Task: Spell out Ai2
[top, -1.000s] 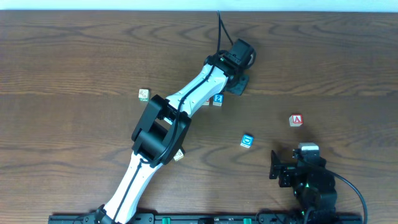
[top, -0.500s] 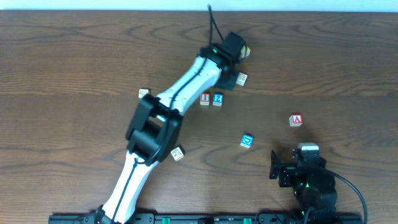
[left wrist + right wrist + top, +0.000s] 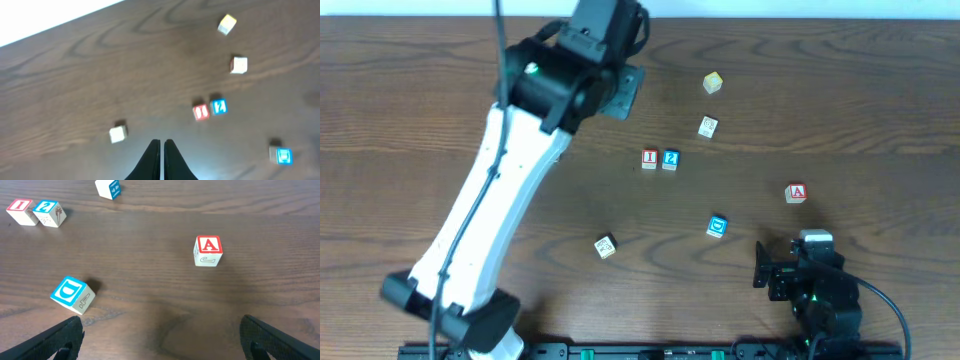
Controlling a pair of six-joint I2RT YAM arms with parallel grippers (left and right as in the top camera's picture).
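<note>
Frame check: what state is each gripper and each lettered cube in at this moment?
left gripper: shut, holding nothing.
right gripper: open, holding nothing.
A cube: A face up, alone, not in line with the others.
I cube: I face up, close beside the 2 cube.
2 cube: 2 face up, just right of the I cube in the overhead view.
blue symbol cube: loose, apart from the rest.

Red cube (image 3: 200, 112) letter blurred, prob. "I"

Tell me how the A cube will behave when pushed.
The A cube sits flat on one face, so it should slide rather than roll. It looks like small rigid wood, probably light and stiff. An off-centre push would likely spin it.
</note>
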